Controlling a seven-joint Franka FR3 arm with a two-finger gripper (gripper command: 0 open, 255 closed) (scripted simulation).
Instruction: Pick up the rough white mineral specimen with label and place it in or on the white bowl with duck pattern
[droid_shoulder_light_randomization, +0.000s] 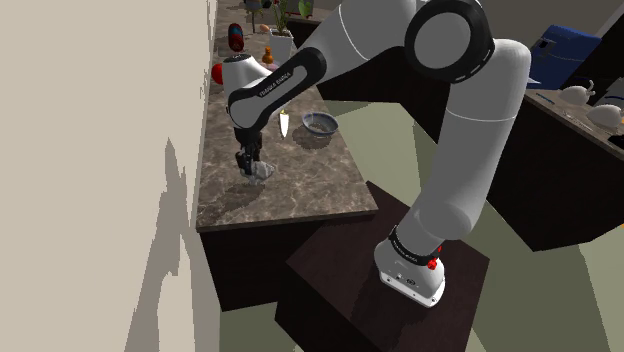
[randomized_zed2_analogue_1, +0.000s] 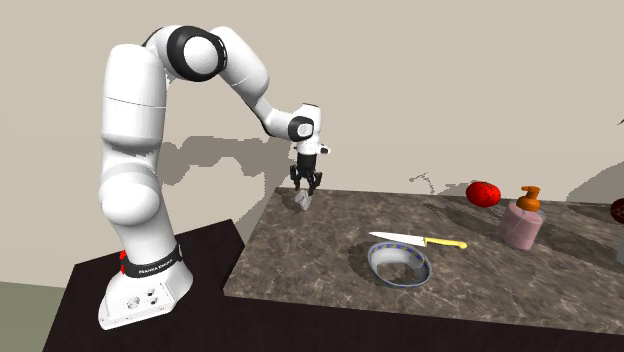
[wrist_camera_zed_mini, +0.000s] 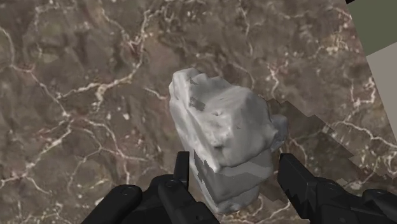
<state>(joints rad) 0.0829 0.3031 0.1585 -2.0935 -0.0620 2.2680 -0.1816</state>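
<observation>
Mineral specimen (wrist_camera_zed_mini: 222, 137), a rough pale grey-white lump with broken faces, was found on the dark brown veined counter (wrist_camera_zed_mini: 76, 95), well apart from the white bowl (randomized_zed2_analogue_1: 398, 281) and toward the counter's end nearest the robot's stand (randomized_zed2_analogue_1: 100, 280). No label could be made out on it. Whether it rested on the counter or was raised just clear of it could not be determined. The black gripper (wrist_camera_zed_mini: 234, 162) was positioned directly over the specimen and pointed straight down. Its fingers (wrist_camera_zed_mini: 182, 167) stood one on each side of the lump's lower part, still open around it, with counter showing between the stone and one of them. The shoulder view showed the same arrangement: gripper (droid_shoulder_light_randomization: 248, 160) above, specimen (droid_shoulder_light_randomization: 262, 172) at its tips, and the bowl (droid_shoulder_light_randomization: 319, 117) further along the counter (droid_shoulder_light_randomization: 300, 190), away from the stand (droid_shoulder_light_randomization: 340, 270). In the second exterior view the specimen (randomized_zed2_analogue_1: 303, 200) was at the tips of the gripper (randomized_zed2_analogue_1: 307, 186) near the counter's (randomized_zed2_analogue_1: 330, 250) corner. The bowl carried a blue pattern around its rim and stood upright, its opening facing up. A knife (randomized_zed2_analogue_1: 415, 240) with a white blade and yellow handle lay flat just beside the bowl, on its wall side. Beyond the bowl from the specimen stood a pink soap dispenser (randomized_zed2_analogue_1: 523, 222) with an orange pump, and near that a red tomato (randomized_zed2_analogue_1: 483, 193) close to the wall.
</observation>
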